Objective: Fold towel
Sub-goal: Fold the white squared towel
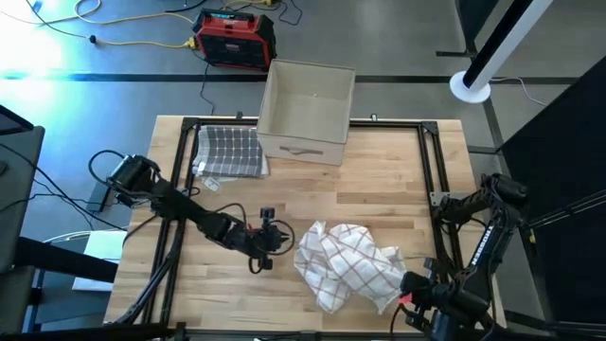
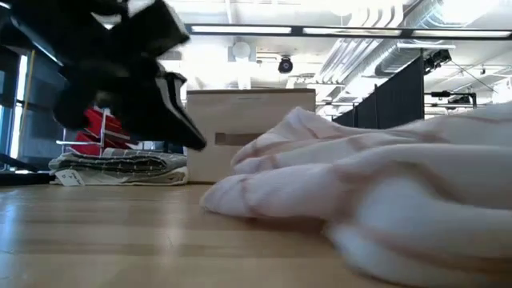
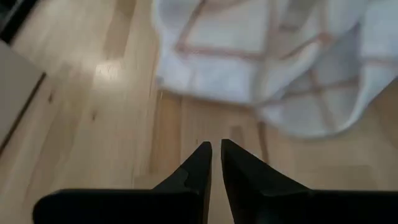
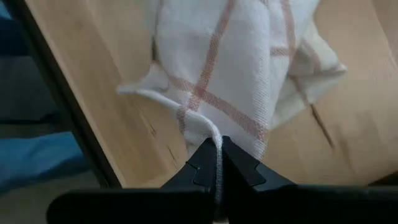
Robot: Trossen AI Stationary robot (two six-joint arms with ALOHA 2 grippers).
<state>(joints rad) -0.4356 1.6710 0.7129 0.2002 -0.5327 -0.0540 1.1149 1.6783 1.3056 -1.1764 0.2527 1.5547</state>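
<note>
Nearest the front edge of the table [image 1: 379, 180], the right gripper [image 4: 217, 149] has its two dark fingers closed on a thin hem of the towel [image 1: 348, 265]; the pinched strand passes between the tips in the right wrist view, so the hold is on an edge only, not on a full layer. The towel lies crumpled in the front middle of the table, slightly towards the right arm's side, touching the wood and bunched into rounded folds that rise well above the surface in the low view.

The left gripper [image 3: 214, 152] hangs just beside the towel's left edge, its fingers nearly closed with only a narrow slit between them, and it holds nothing; bare wood separates its tips from the cloth.

Risks, as judged from this state: the right gripper's narrow bite on the hem may slip when the cloth is lifted or pulled. If only one arm draws the towel, the heap will likely drag as a lump instead of spreading. The left gripper must open before it can take a corner, and no corner is clearly exposed on its side.

The towel is white with a thin reddish-brown grid, soft and limp, with no flat panel visible.

Farther back lie a folded dark checked cloth [image 1: 230, 150] and an open cardboard box [image 1: 306, 112].
</note>
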